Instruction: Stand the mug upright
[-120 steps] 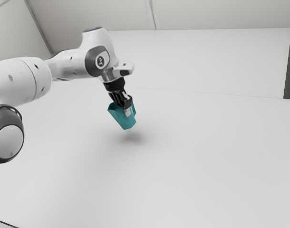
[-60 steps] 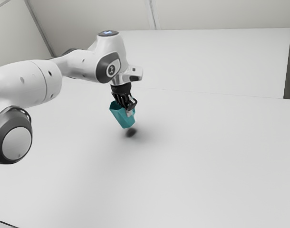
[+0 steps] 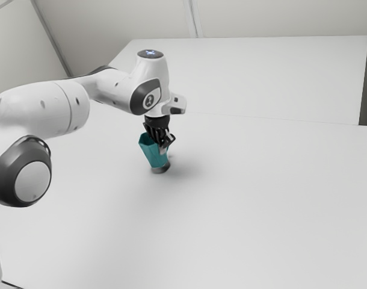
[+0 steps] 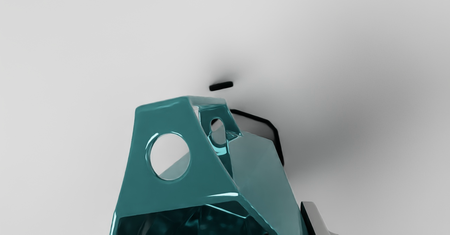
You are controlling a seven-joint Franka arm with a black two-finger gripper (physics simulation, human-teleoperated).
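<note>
The mug was in the gripper, over the bench, leaning with its mouth toward the exterior view's left and its base low, near the bench top; whether they touched could not be told. In the wrist view, one finger was just beside the mug's outer wall, and a small mark lay on the bench just beyond the handle. The wall stood behind the bench, well apart from the mug.
</note>
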